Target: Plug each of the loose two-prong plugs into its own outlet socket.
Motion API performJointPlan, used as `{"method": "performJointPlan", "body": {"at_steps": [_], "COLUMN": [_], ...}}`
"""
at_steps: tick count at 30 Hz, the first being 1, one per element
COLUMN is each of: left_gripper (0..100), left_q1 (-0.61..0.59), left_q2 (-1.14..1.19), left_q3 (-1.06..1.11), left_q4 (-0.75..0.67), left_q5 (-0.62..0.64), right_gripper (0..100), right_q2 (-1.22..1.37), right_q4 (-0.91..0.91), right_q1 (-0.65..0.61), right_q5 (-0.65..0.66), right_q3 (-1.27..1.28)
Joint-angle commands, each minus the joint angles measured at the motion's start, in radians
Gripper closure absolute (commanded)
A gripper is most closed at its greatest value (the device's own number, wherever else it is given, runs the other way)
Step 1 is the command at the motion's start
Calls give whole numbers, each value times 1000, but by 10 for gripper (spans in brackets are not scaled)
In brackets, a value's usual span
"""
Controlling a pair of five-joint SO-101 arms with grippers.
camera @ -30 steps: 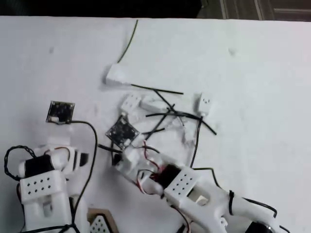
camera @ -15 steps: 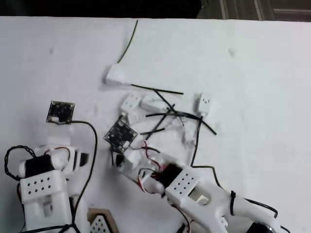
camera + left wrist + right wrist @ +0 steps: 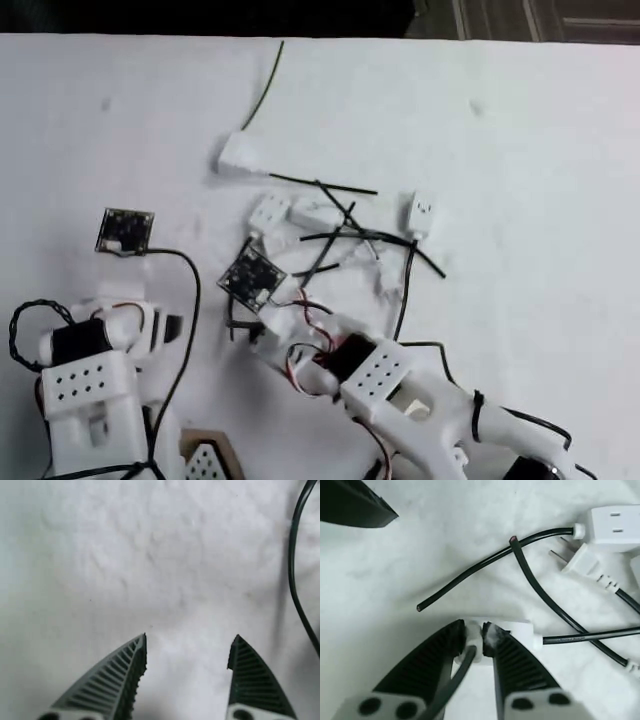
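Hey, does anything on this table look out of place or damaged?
Yes. The black cords lie crossed in a tangle, and two end in cut stubs joined to nothing, one showing a reddish core. A two-prong plug lies loose beside an outlet socket, not inserted. The right tool pinches a white connector.

White plastic left arm [image 3: 85, 395] & right arm [image 3: 400, 385], black servos.
Dot-grid housings, red/white wires, black cables; left gripper [image 3: 190, 636] w/ ribbed black fingers [image 3: 115, 680].

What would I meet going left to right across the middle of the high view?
Black square circuit board, white rectangular block on a black cord, white two-slot outlet socket.
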Motion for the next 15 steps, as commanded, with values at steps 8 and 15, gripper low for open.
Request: {"method": "performJointPlan", "body": {"at_steps": [8, 15], "left_gripper": [732, 732], "left_q1": [-7, -4], "left_q2": [-18, -18], "left_q3": [-3, -3], "left_q4": [-15, -15], "left_q5": [-9, -9], "right_gripper": [982, 982], "right_q2": [183, 246], "right_q4": [13, 93], "right_q1": [10, 12], "right_q5": [52, 52], "right_q3": [-98, -160]}}
